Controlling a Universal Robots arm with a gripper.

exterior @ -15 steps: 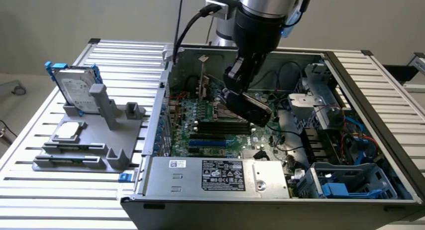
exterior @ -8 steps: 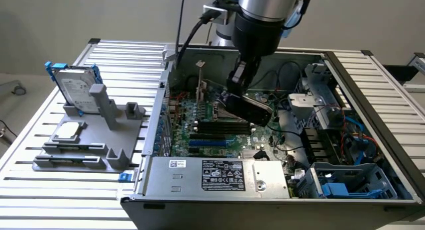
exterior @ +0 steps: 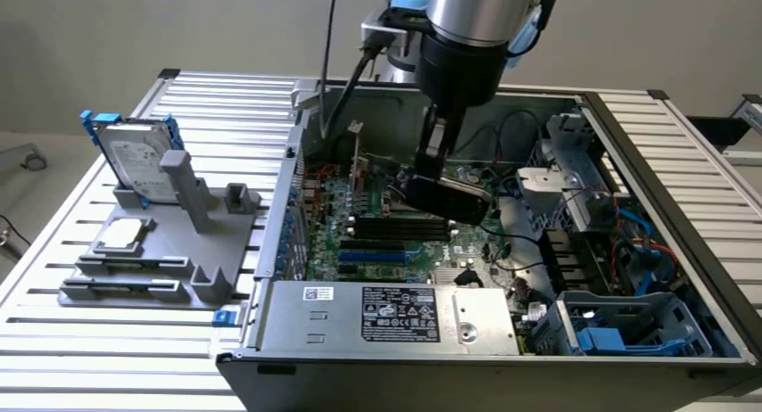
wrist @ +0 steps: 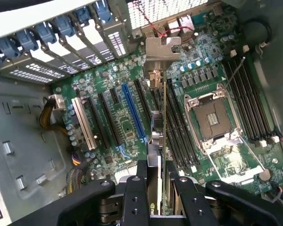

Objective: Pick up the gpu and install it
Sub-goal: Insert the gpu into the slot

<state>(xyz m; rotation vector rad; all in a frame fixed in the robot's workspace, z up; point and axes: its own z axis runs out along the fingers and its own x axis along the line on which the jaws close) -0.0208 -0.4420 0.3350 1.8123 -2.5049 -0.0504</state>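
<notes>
The gpu (exterior: 451, 198) hangs tilted inside the open computer case (exterior: 666, 162), just above the motherboard (exterior: 369, 207), its black shroud facing the exterior view's right. My gripper (exterior: 431, 167) reaches down from above and is shut on its upper edge. In the wrist view the gpu (wrist: 159, 122) is seen edge-on between my fingers (wrist: 136, 193), with its metal bracket (wrist: 162, 49) at the far end near the case's rear slot covers. It hovers between the blue expansion slot (wrist: 133, 113) and the empty CPU socket (wrist: 212, 117).
A grey fixture (exterior: 167, 251) on the slatted table, at the exterior view's left, holds a silver hard drive with blue rails (exterior: 137, 158) and a small silver chip (exterior: 125, 235). The power supply (exterior: 393, 316), cables (exterior: 595, 243) and a blue drive cage (exterior: 631, 327) crowd the case.
</notes>
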